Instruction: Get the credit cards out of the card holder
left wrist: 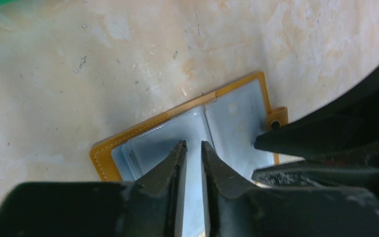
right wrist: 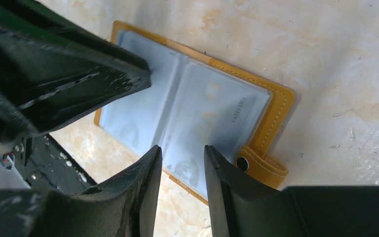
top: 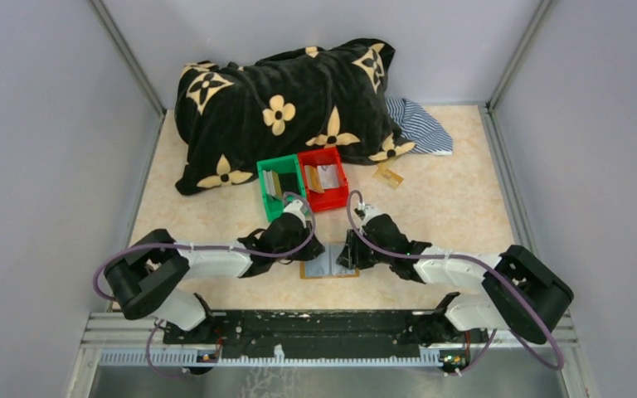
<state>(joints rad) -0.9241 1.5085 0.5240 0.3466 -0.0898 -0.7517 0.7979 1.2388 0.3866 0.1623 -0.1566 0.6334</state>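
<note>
Wrist views showed my left gripper [left wrist: 193,144] and right gripper [right wrist: 182,148] slightly parted above the card holder [left wrist: 227,113]; overhead hid both gaps.

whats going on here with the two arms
Both arms are working over the open card holder lying flat near the front of the table. The left pincer and right pincer are poised at its clear pockets, jaws apart, gripping nothing visible. A card with gold print shows inside one pocket. What look like cards sit in the green bin and red bin behind.
</note>
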